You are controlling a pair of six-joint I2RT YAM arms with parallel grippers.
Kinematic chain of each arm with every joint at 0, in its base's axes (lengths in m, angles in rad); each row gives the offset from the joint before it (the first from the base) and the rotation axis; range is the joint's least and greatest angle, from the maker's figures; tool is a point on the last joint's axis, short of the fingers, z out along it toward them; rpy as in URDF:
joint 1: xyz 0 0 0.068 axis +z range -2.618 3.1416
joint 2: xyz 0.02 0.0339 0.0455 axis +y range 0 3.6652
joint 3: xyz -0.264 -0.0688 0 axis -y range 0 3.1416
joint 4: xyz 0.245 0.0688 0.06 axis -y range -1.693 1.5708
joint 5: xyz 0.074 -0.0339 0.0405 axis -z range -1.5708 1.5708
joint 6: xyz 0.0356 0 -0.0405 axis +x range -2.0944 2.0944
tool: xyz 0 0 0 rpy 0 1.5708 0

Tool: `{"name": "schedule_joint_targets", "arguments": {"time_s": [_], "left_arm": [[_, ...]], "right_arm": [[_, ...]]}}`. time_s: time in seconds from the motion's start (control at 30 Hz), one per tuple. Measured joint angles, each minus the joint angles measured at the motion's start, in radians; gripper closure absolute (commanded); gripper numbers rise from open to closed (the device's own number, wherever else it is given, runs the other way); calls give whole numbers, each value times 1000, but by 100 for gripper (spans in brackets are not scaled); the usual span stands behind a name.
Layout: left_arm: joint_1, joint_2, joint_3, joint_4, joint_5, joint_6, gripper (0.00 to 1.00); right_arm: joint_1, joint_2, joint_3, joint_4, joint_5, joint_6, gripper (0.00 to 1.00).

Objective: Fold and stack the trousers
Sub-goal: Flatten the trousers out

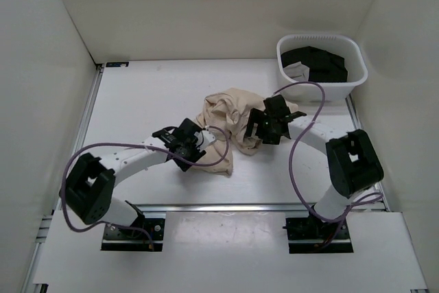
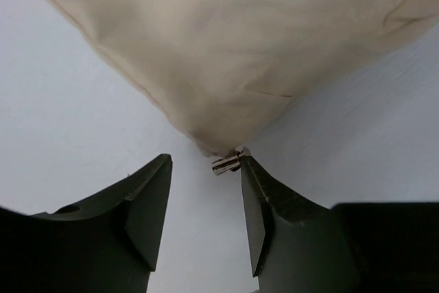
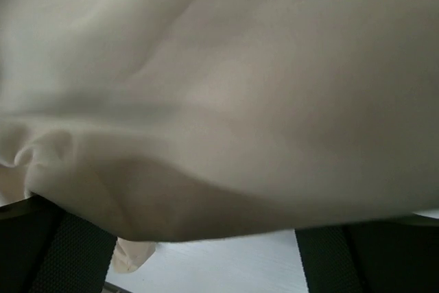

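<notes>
Crumpled beige trousers [image 1: 230, 116] lie in a heap mid-table. My left gripper [image 1: 195, 142] is at their near-left edge. In the left wrist view it [image 2: 206, 164] is open and empty, and a corner of the trousers [image 2: 226, 66] with a small metal piece [image 2: 226, 165] lies just ahead, touching the right finger's tip. My right gripper [image 1: 262, 128] is at the heap's right side. In the right wrist view the cloth [image 3: 226, 101] drapes over its fingers [image 3: 62, 255] and hides the tips; the fingers stand wide apart with bare table between them.
A white basket [image 1: 351, 53] with dark folded clothes [image 1: 319, 63] stands at the back right, close to the right wall. White walls enclose the table. Purple cables loop from both arms near the heap.
</notes>
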Motion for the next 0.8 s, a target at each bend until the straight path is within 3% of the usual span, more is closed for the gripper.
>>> {"name": "schedule_joint_targets", "arguments": {"time_s": [0.07, 0.17, 0.2, 0.23, 0.27, 0.3, 0.37, 0.5, 0.6, 0.8], "left_arm": [[5, 58, -18, -2, 6, -2, 42], [6, 135, -20, 17, 2, -16, 41], [11, 159, -17, 23, -10, -26, 41], [15, 171, -4, 27, -22, -34, 41], [23, 183, 6, 40, -34, -43, 43], [37, 192, 16, 49, -41, -51, 59], [77, 211, 24, 77, -51, -70, 86], [146, 229, 31, 111, -64, -71, 86], [213, 233, 33, 133, -78, -50, 86], [558, 251, 47, 161, -113, 52, 86]], "right_arm": [[0, 47, 24, 0, -2, 3, 18], [3, 65, 30, 0, -11, 0, 55], [3, 66, 33, -1, -12, 2, 76], [3, 67, 37, 1, -14, -1, 85], [3, 68, 41, 1, -16, 4, 92], [3, 67, 44, 1, -16, 8, 98], [2, 66, 45, -2, -14, 11, 100], [-14, 25, 47, -70, 9, 4, 100], [-55, -44, 90, -211, 38, -27, 100], [-195, -266, 197, -491, 53, -141, 100]]}}
